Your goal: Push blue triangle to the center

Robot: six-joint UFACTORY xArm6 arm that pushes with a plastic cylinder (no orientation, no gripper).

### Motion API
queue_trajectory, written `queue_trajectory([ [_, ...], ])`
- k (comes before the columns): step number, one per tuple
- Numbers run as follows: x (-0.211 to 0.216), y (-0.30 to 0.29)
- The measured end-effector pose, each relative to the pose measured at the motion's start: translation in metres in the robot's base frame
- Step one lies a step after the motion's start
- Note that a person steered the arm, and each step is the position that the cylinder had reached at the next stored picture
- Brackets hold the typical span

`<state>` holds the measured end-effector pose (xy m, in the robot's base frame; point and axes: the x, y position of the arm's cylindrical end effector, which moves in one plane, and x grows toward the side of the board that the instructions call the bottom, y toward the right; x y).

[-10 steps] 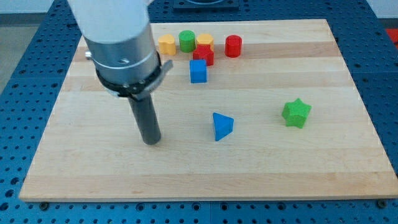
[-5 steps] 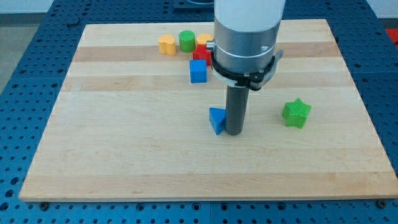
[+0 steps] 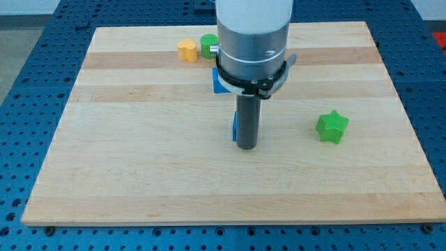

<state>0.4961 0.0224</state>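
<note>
A pale wooden board (image 3: 139, 160) is laid on a blue perforated table (image 3: 28, 63). Near the view's top edge of the board, a yellow block of roughly cylindrical shape (image 3: 186, 49) is seen, with a green cylinder block (image 3: 207, 44) just beside it on the view's right; the green one is partly covered by the arm. A blue cube block (image 3: 218, 84) is visible only as a sliver at the left edge of the arm's collar. A green star-shaped block (image 3: 332, 127) is set well apart at the view's right, with bare board between it and the rod. Whatever else lies behind the arm's body is hidden and cannot be reported.

No gripper is fitted, so nothing is grasped or clenched. My tip (image 3: 245, 147) is planted on the board near its centre. The blue triangle block (image 3: 235, 127) is shown only as a narrow blue strip at the rod's left side, apparently touching the rod, though contact cannot be confirmed since most of the block is covered. It is located close to the board's centre, below the blue cube in the view.

The arm's white and grey body (image 3: 251, 35) is held upright, entering from the view's top, with the dark rod (image 3: 246, 118) pointed straight down.
</note>
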Motion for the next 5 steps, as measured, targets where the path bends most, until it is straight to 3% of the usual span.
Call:
queue_trajectory([
  [5, -0.012, -0.031],
])
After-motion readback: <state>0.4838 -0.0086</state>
